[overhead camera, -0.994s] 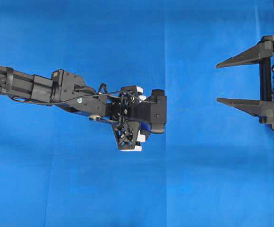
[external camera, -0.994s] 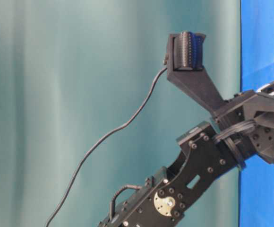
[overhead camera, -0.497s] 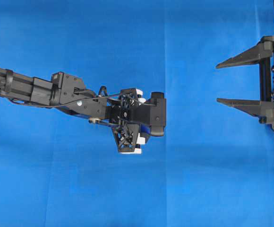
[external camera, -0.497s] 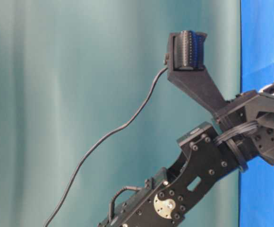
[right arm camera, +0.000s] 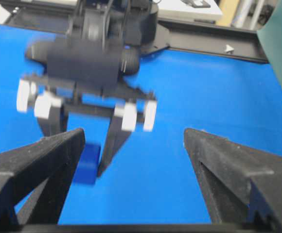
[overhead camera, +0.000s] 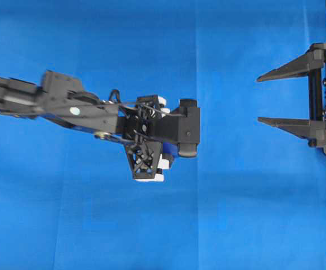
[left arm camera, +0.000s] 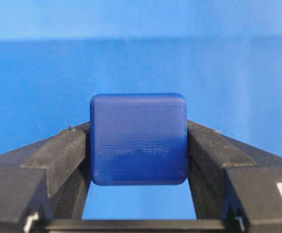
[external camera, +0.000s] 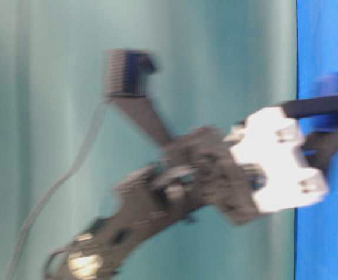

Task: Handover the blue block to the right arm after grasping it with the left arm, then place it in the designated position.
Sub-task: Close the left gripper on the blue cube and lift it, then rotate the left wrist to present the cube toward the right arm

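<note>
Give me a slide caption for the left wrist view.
Left hand grips the blue block between both fingers above the blue cloth.

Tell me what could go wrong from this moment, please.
1. The left end effector holds the blue block only by two opposite sides near the fingertips, and the arm looks blurred in motion; the block could perhaps slip.
2. The right end effector waits open at the far right, apart from the block. A poorly aligned approach could make the fingers knock the block instead of closing on it.
</note>
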